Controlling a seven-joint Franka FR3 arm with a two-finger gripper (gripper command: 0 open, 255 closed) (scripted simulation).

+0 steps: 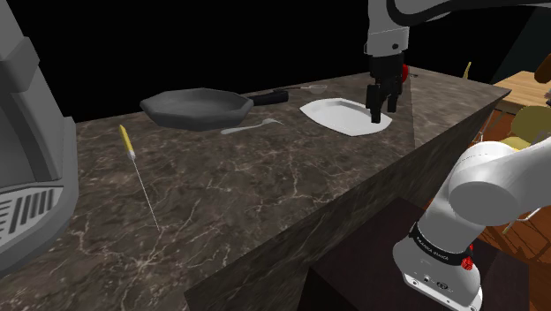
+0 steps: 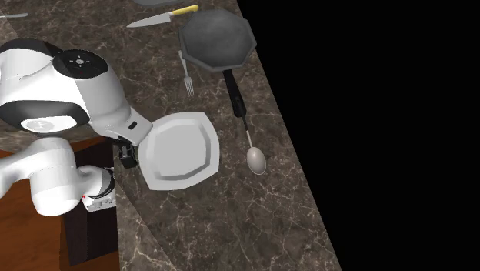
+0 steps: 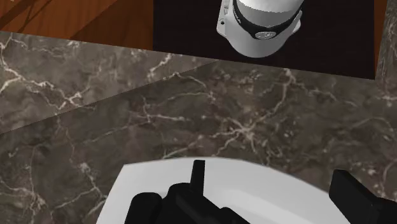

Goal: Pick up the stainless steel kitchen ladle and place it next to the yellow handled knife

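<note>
Dark brown stone table point(image 1: 291, 190), marble-veined in pale lines, flat and polished, squared at the edges. Black area point(image 1: 221, 44) beyond its far side; brown wood floor point(image 3: 76, 16) past the near side. Contents as they run from the shoulder view's left:

1. Grey appliance point(image 1: 26, 132), boxy, with a slotted grille low on its front, at the table's end.
2. Knife point(image 2: 163, 16), yellow handle and a long narrow pale blade, lying flat.
3. Pan point(image 1: 196, 106), dark grey, matt, eight-sided, with a straight black handle pointing away from the knife.
4. Fork point(image 2: 185, 75), pale grey metal, lying flat just beside the pan.
5. Ladle point(image 2: 255, 159), silver-grey, with a thin stem and a small oval bowl. It lies flat on the table in line with the pan's handle, just past the handle's end, and near the plate's rim on the side toward the black area. It is well apart from the knife, with the pan between them.
6. Plate point(image 1: 340, 115), white, plain, with a faceted rim.
7. Claw point(image 1: 382, 110), all black, pointing down above the plate's near edge, its fingers spread apart and gripping nothing.
8. Stand point(image 1: 353, 283), a dark box carrying the white arm.
</note>
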